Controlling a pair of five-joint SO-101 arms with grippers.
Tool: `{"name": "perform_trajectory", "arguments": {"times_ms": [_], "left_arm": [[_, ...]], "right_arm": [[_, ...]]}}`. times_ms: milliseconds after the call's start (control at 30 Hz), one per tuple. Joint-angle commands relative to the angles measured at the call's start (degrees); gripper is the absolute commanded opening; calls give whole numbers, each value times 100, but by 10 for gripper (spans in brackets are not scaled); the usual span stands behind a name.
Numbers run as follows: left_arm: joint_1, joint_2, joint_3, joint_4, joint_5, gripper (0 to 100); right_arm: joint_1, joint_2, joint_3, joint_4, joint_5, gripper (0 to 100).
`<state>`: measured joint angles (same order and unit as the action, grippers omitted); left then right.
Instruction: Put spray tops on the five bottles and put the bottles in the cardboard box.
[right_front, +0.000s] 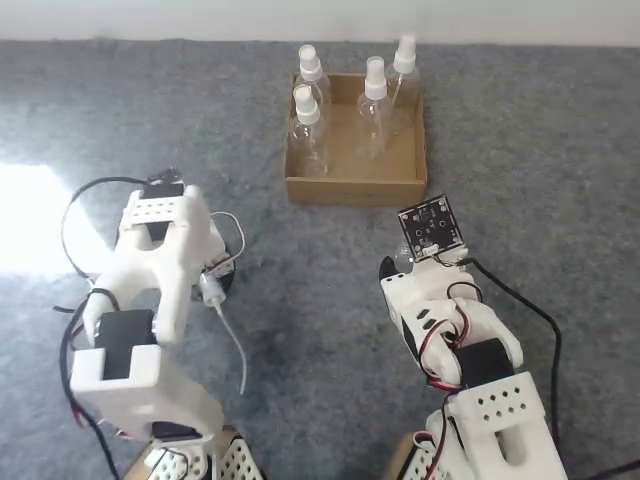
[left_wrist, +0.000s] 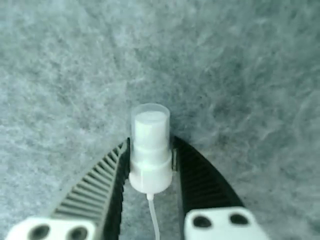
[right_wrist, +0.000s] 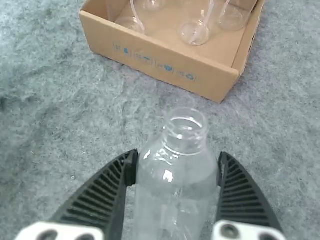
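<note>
grey carpeted table (right_front: 520, 150), left gripper (left_wrist: 150, 145) tight around spray top (left_wrist: 149, 127), right gripper (right_wrist: 176, 159) tight around bottle (right_wrist: 180, 185)

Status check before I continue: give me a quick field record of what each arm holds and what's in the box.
left jaws: shut on a spray top, dip tube attached
right jaws: shut on an uncapped bottle, neck open
cardboard box: four topped bottles standing inside
remaining: fit the spray top on the uncapped bottle, then box it
</note>
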<state>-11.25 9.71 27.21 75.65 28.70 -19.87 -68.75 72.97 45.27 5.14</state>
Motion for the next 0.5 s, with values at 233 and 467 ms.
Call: {"name": "perform_trajectory", "arguments": {"times_ms": [233, 467], "left_arm": [[0, -97, -1042, 976, 44, 21], [-26, -97, -2264, 1908, 35, 19]], "right_arm": [[84, -119, -53, -31, -70, 173], [66, -119, -88, -31, -70, 173]]}}
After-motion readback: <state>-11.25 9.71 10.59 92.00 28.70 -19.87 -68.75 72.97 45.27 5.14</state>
